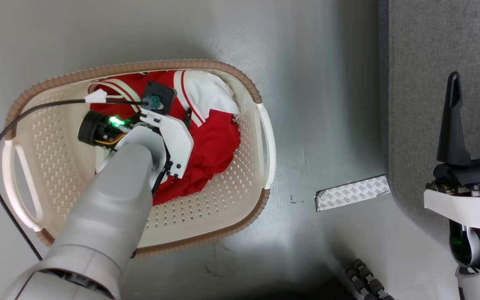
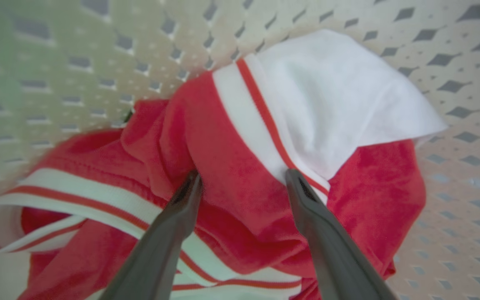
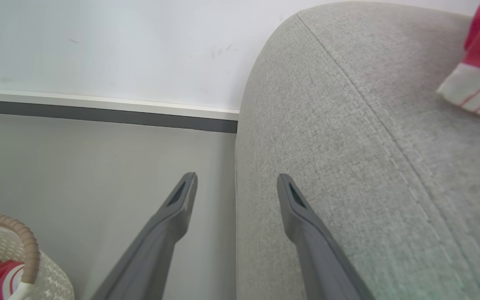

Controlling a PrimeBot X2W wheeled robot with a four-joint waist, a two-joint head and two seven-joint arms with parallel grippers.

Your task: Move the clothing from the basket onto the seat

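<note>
One seat (image 3: 348, 146) is taking up the right side, a red-white garment (image 3: 479, 66) lying on it. Basket (image 1: 240, 175) is sitting on the floor (image 1: 327, 104) to its left, apart, with clothing (image 1: 211, 146) bunching inside. Left gripper (image 2: 242, 179) is reaching in, jaws wide open, straddling a red fold, gripping nothing. Right gripper (image 3: 236, 179) is hovering by the seat edge, wide open, empty.

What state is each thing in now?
laundry basket: upright on the floor
red-and-white clothing: crumpled inside the laundry basket
left gripper: open, tips at the red-and-white clothing
striped red garment: lying on the grey sofa
right gripper: open, empty, at the grey sofa's edge
</note>
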